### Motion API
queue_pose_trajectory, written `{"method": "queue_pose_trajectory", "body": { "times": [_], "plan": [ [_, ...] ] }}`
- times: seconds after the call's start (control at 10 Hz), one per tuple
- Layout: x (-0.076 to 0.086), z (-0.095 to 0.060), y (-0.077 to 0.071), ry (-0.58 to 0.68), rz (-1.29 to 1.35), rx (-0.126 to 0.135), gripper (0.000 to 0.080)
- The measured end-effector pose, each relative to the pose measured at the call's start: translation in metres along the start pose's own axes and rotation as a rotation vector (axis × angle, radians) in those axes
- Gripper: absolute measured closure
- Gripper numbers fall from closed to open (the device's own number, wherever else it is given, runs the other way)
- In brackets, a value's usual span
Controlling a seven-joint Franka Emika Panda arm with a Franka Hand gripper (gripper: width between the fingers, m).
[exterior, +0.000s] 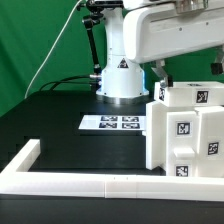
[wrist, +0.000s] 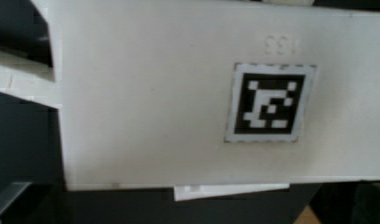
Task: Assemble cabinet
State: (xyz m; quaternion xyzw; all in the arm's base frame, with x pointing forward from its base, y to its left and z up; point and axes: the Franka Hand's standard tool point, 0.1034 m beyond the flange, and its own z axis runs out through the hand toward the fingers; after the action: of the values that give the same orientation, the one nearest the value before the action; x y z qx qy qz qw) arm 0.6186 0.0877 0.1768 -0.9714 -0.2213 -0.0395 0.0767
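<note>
Looming over the cabinet [exterior: 187, 132], my arm [exterior: 165, 35] reaches in from 12 o'clock in the exterior view, its gripper fingers showing just above the cabinet top, the jaws wide apart. The cabinet stands at 4 o'clock on the black worktop [exterior: 55, 115], beside the marker board [exterior: 112, 123] and border frame [exterior: 70, 182]. Only my wrist view shows one cabinet panel [wrist: 169, 100] close, its tag [wrist: 270, 102] right of centre.

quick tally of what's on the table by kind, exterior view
cabinet: 1
marker board: 1
white border frame: 1
total: 3
</note>
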Motion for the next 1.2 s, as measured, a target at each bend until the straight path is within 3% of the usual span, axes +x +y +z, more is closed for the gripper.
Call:
{"method": "queue_pose_trajectory", "body": {
  "times": [0.1,0.2,0.6,1.2],
  "plan": [
    [-0.0041,0.0020,-0.0037,-0.048,-0.122,-0.005,0.0002],
    [-0.0038,0.0024,-0.0056,-0.075,-0.247,-0.027,0.0002],
    [-0.0064,0.0024,0.0007,-0.079,-0.487,-0.022,0.0002],
    [-0.0080,0.0062,-0.0039,-0.109,-1.072,-0.035,0.0002]
  ]
}}
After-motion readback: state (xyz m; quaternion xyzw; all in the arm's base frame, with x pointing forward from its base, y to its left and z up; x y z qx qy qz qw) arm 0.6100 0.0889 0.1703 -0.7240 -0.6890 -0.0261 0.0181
